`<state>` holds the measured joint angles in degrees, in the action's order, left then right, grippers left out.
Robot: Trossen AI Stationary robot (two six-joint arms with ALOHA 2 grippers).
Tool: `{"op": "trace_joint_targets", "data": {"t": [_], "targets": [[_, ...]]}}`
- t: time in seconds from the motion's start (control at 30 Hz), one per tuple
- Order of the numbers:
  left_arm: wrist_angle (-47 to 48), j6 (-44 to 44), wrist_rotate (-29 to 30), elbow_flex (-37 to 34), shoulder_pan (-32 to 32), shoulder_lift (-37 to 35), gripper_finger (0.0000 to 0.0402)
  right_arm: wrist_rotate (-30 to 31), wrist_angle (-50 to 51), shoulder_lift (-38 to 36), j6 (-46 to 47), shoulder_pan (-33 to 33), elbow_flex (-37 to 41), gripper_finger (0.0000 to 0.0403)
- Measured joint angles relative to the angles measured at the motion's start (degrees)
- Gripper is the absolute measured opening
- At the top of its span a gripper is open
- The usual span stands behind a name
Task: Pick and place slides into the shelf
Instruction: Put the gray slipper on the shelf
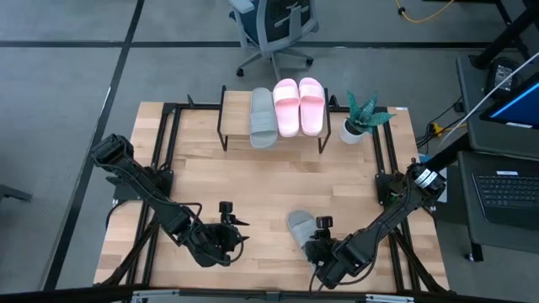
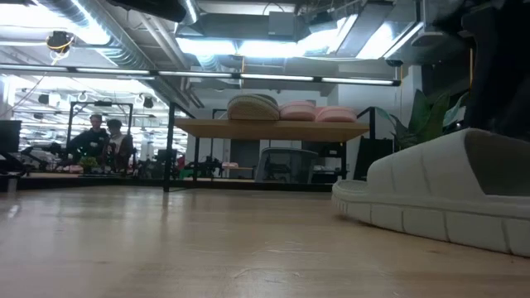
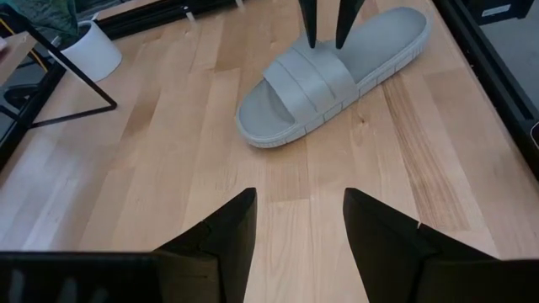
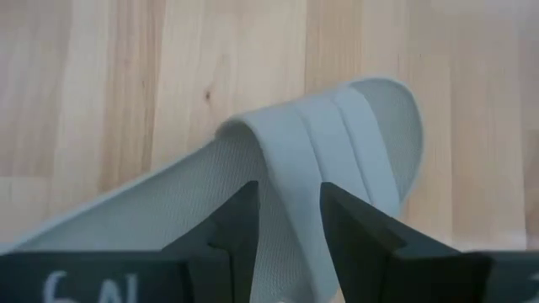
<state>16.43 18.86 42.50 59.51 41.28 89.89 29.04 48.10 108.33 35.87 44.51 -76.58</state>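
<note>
A grey-green slide [image 1: 299, 227] lies on the table near its front edge, sole down, also seen in the low view [image 2: 447, 194] and the left wrist view [image 3: 324, 76]. My right gripper [image 1: 320, 231] stands over its strap, part open. My left gripper [image 1: 231, 220] waits open to the slide's left, above bare wood [image 3: 299, 202]. The shelf [image 1: 236, 126] stands at the far middle. On its top board rest another grey-green slide [image 1: 263, 118] and two pink slides [image 1: 286, 108] [image 1: 312, 104]. My right gripper [image 4: 286, 198] has the raised strap [image 4: 290, 160] of the grey-green slide below its two fingers [image 3: 310, 34]. They come slanting down from above, at the strap's heel-side edge. The slide's sole rests on the table. The fingers hide how far back the strap reaches.
A potted plant in a white pot [image 1: 360, 122] stands right of the shelf. Black frame rails [image 1: 168, 160] run along the table's left and right sides. Bare wood lies between the slide and the shelf. An office chair [image 1: 274, 34] and people [image 2: 99, 136] are beyond the table.
</note>
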Motion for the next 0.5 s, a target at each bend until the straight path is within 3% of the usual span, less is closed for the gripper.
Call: {"op": "trace_joint_targets", "data": {"t": [0.5], "targets": [[0.1, 0.0, 0.0, 0.0, 0.0, 0.0, 0.0170, 1.6, 1.9, 0.8, 2.6, 2.3, 0.0, 0.0129]]}}
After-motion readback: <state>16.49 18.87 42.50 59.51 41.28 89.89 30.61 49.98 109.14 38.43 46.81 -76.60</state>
